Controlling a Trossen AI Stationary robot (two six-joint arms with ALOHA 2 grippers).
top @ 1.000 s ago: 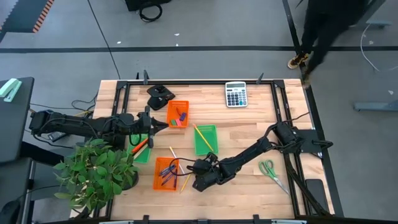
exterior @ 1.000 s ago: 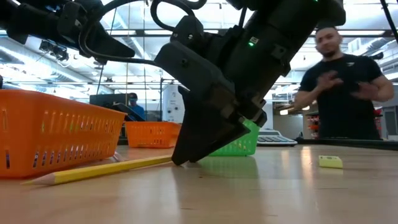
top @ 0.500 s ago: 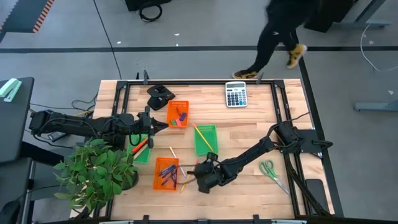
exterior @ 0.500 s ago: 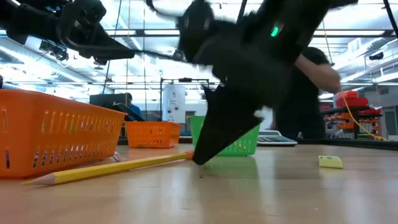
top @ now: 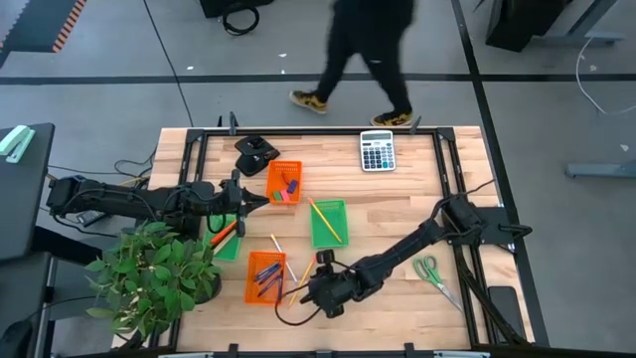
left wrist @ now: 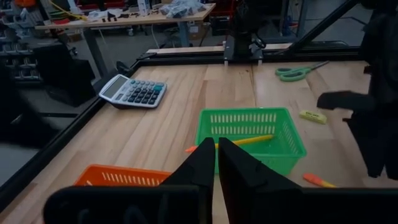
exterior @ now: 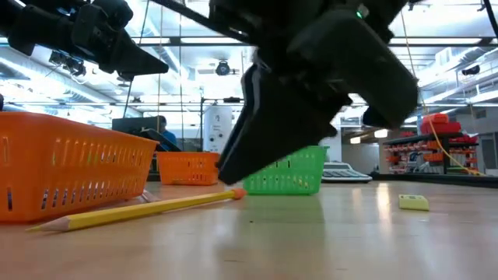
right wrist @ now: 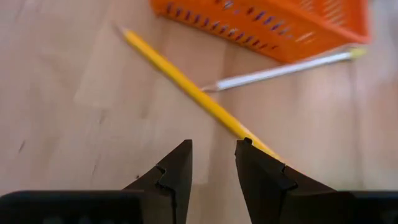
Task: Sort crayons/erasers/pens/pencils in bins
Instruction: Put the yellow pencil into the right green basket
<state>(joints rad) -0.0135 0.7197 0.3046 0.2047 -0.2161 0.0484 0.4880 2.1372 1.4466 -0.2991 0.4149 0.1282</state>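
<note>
Yellow pencil (right wrist: 186,87) beside the orange bin (top: 264,277) awaits the right gripper's (right wrist: 211,163) parted, empty fingers; left gripper (left wrist: 216,163) hovers pinched shut.

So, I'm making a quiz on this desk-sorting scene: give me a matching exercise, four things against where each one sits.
Things:
1. calculator
2. scissors
3. yellow pencil
4. potted plant

Places:
A. table's near left corner
B. loose on the wood beside an orange bin
C. far edge of the table
D. right side, near the right arm's base

Pairs: 1-C, 2-D, 3-B, 4-A
</note>
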